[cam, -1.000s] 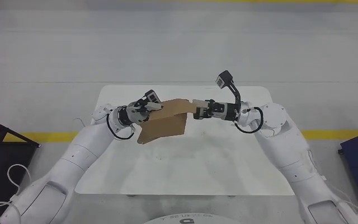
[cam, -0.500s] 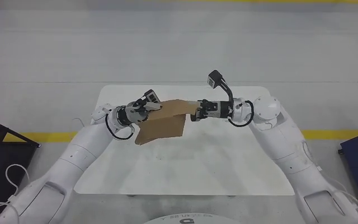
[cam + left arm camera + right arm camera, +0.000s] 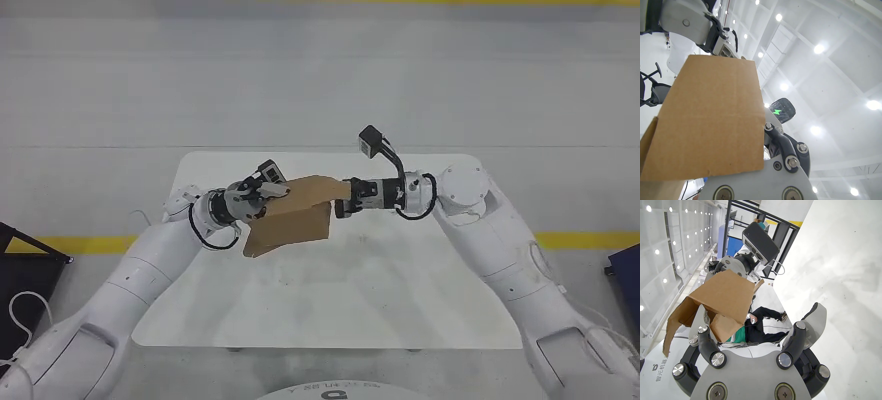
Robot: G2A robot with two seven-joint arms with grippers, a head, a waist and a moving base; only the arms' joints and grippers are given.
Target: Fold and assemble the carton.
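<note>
Jaws: spread wide on the right gripper, pinching the carton on the left gripper. Held aloft over the tabletop's far half. Over the last second, edged right gripper closer to the open end; probably set to square the walls.

White table on grey floor, yellow line, round ceiling lights

White table on grey floor with yellow line; black chair, ceiling lights.
</note>
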